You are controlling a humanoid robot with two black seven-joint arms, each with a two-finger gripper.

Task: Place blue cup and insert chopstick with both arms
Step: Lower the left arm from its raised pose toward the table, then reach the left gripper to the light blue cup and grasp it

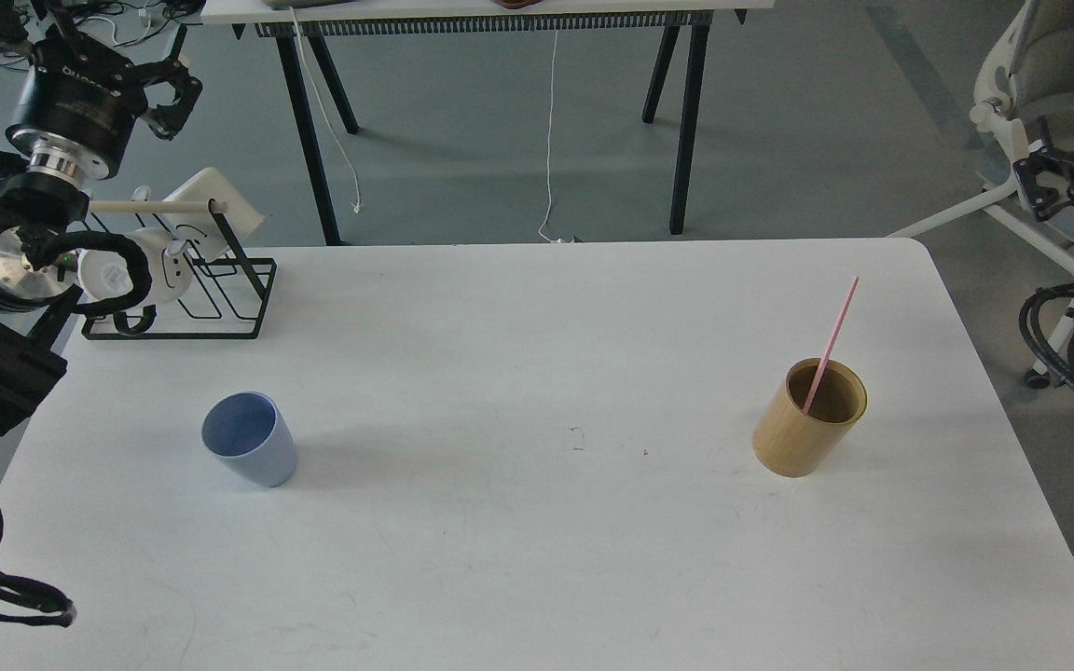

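Two arms hang off the table's edges, neither holding anything. From the head view, the left claw (169, 93) is spread, with the cup (249, 451) standing upright well below it and to its right, past the rack (192, 280). The right claw (1040, 177) is too dark to tell its state; the chopstick (831, 343) leans in the holder (809, 418), well off to its left. A pull along that lean could tip the light holder, and a hasty grab may topple the cup.

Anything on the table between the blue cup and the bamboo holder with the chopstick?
Nothing visible: the table is bare between the blue cup and the bamboo holder. The chopstick leans inside the holder.
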